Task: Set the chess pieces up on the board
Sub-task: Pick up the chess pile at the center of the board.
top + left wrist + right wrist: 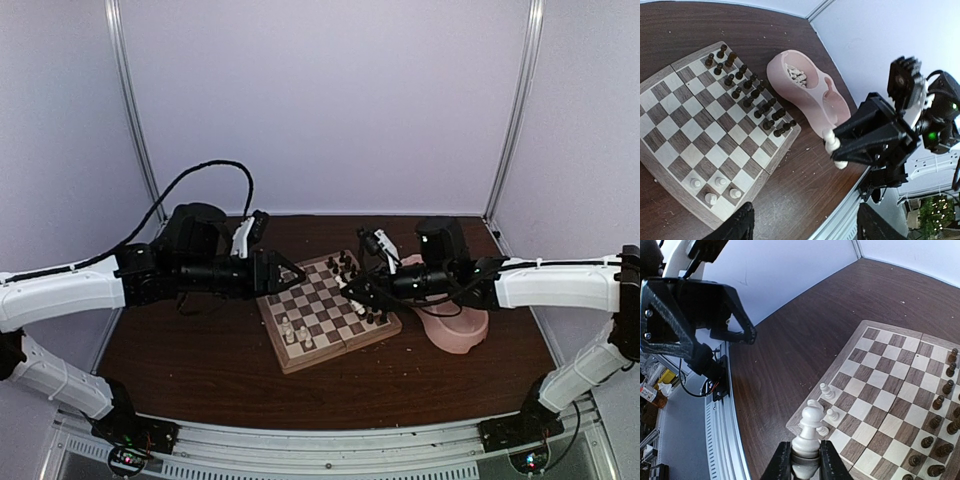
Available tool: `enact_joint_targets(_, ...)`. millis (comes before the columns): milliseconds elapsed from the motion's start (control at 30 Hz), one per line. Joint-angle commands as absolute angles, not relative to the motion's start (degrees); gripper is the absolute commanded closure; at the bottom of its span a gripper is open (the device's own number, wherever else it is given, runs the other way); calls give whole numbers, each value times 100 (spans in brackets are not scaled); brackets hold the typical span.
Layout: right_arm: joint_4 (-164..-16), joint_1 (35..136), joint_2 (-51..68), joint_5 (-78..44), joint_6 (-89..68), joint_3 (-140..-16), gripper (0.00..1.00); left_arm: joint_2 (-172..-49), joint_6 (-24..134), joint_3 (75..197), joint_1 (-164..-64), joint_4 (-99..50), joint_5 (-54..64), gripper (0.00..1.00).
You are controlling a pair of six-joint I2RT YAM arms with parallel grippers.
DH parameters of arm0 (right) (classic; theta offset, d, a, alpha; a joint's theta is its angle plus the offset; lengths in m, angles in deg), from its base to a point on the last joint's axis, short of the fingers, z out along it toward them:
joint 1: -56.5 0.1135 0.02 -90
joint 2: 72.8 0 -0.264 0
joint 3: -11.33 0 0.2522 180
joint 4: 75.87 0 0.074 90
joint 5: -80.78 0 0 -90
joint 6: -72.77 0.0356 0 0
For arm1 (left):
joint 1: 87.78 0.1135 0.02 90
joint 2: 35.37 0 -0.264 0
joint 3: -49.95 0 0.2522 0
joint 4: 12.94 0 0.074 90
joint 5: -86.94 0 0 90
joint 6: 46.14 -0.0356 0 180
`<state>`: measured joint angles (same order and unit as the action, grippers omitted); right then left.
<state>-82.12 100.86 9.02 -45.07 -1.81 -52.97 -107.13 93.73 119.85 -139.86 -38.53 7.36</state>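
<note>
Right end effector (805, 450): clamped on a white piece (809, 427), above board (325, 310)
Left end effector (288, 272): spread wide, empty, at board's far-left edge
Room: open counter (180, 360) left and near; bowl (460, 328) crowds right edge
Hidden: piece's middle, between fingers (831, 465)

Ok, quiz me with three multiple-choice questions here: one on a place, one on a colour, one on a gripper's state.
1. Where do the spare white pieces lie? A in the pink bowl; B on the table; C in the left gripper.
2. Which pieces fill two rows on the board? A white; B dark pieces; C red.
3. The right gripper is: A open; B shut on a white piece; C shut on a dark piece.
A, they heap inside it. B, they line one edge. B, its fingers pinch the piece.
</note>
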Motion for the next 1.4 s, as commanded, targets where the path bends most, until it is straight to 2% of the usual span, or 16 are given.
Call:
enact_joint_targets(0, -8135, 10333, 1024, -4265, -506, -5567, 89, -10878, 10089, 11953, -13946, -3054, 869, 31)
enact_joint_targets(233, -8330, 10646, 1237, -4149, -760, -5880, 89, -11262, 10433, 12146, -13946, -3055, 1106, 34)
enact_joint_targets(467, -8405, 10807, 1358, -4104, -896, -6071, 90, -11552, 10729, 12242, -13938, -2859, 1334, 42)
enact_joint_targets(833, -8546, 10908, 1492, -4200, -999, -6237, 89, -11676, 10810, 12268, -13928, -2712, 1540, 44)
enact_joint_targets(1067, -8704, 10967, 1544, -4231, -1078, -6375, 89, -11795, 10931, 12213, -13892, -2427, 1708, 61)
enact_joint_targets(1200, -8715, 10974, 1556, -4172, -1073, -6386, 89, -11799, 10916, 12216, -13894, -2422, 1720, 75)
enact_joint_targets(1367, -8764, 10980, 1562, -4073, -1059, -6378, 87, -11671, 10851, 12169, -13894, -2518, 1589, 78)
